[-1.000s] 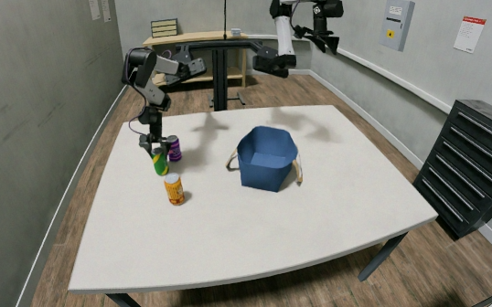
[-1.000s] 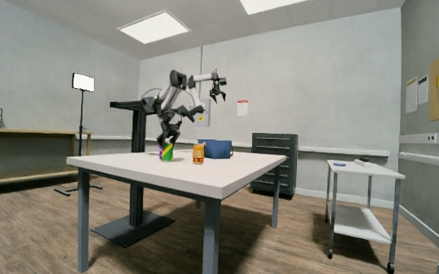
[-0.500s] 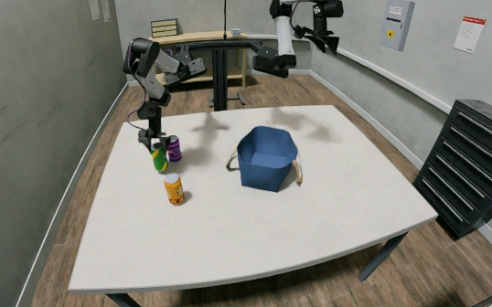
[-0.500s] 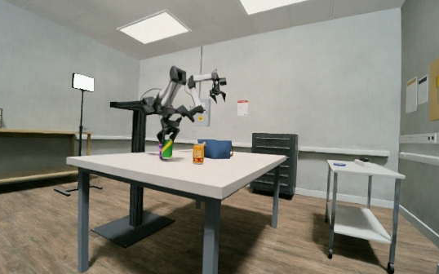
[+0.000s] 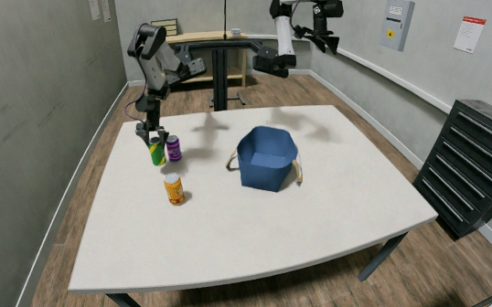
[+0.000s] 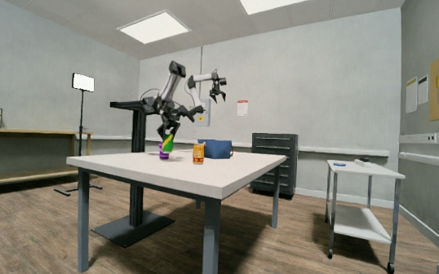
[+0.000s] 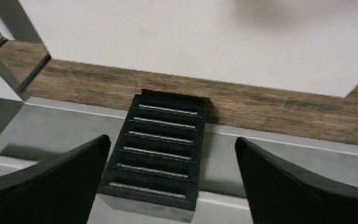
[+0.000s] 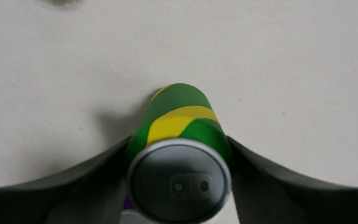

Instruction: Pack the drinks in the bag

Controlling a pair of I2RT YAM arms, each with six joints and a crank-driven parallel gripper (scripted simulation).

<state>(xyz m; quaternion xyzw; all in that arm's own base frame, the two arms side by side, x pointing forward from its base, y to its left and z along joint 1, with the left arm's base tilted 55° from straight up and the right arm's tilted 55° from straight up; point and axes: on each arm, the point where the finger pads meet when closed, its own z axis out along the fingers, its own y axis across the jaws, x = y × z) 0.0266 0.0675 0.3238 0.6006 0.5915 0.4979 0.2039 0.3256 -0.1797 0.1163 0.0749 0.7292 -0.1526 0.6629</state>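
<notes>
The green and yellow can (image 5: 157, 153) (image 6: 167, 144) (image 8: 180, 115) is up off the tabletop (image 5: 248, 233) (image 6: 172, 171) (image 7: 205, 40) (image 8: 290, 60), outside the bag, gripped around its upper part by the right hand (image 5: 153, 138) (image 6: 168, 135) (image 8: 179, 138). From here it seems to lean slightly. Near it, the purple can (image 5: 174, 149) (image 6: 163, 156) (image 8: 129, 204) stands upright on the tabletop; I can't tell whether the two touch. The orange can (image 5: 175, 189) (image 6: 198, 153) stands upright, apart from both. Well away from the cans, the blue canvas bag (image 5: 263, 175) (image 6: 218, 149) has its walls up and its straps hanging outside. Beyond, the left hand (image 5: 327, 44) (image 6: 218, 99) (image 7: 173, 138) hangs high, wide open.
</notes>
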